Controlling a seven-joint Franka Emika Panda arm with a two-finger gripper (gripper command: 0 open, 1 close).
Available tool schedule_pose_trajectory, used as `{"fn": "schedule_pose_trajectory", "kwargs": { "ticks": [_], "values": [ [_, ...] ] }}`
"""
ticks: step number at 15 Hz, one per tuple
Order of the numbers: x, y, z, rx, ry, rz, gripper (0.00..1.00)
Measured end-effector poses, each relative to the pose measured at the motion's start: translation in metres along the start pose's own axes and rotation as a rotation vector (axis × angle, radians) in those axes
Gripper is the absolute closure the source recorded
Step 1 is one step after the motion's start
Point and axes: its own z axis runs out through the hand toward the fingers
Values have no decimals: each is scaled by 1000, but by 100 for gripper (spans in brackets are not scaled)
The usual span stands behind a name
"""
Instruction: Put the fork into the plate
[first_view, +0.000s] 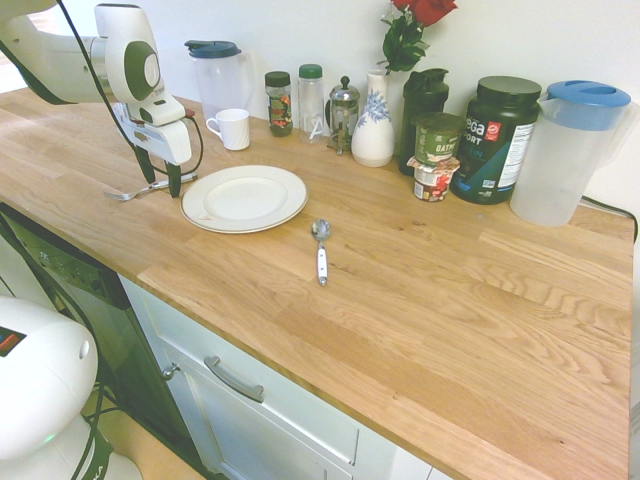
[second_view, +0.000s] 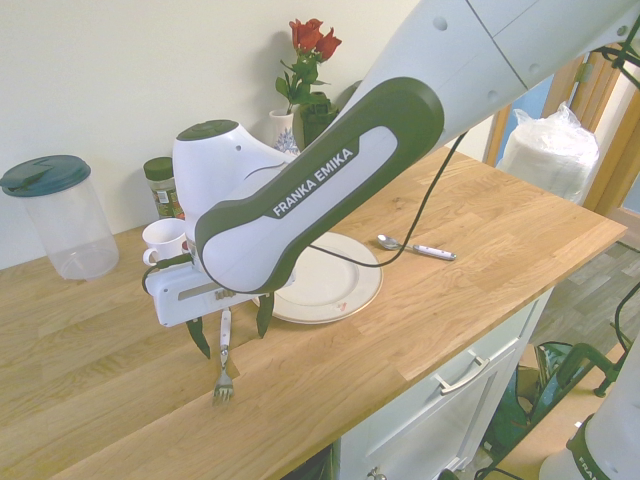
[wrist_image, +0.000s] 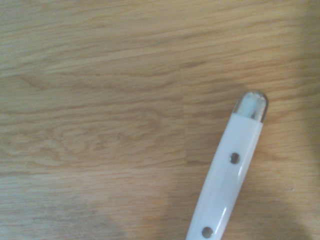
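Hand (second_view: 231, 334) wide, pointing down, straddling fork (second_view: 223, 362) handle on bench (first_view: 420, 280) beside plate (first_view: 243, 198), apparently poised for a pinch before transfer.

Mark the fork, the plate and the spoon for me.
fork (second_view: 223, 372), second exterior view, on the neck above the tines.
plate (first_view: 243, 198), first exterior view, on the flat centre.
spoon (first_view: 321, 262), first exterior view, on the white handle.
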Motion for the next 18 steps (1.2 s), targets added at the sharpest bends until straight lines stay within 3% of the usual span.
{"fn": "schedule_pose_trajectory", "kwargs": {
  "ticks": [18],
  "values": [
    [-3, -12, 1, 12, -1, 8, 100]
  ]
}}
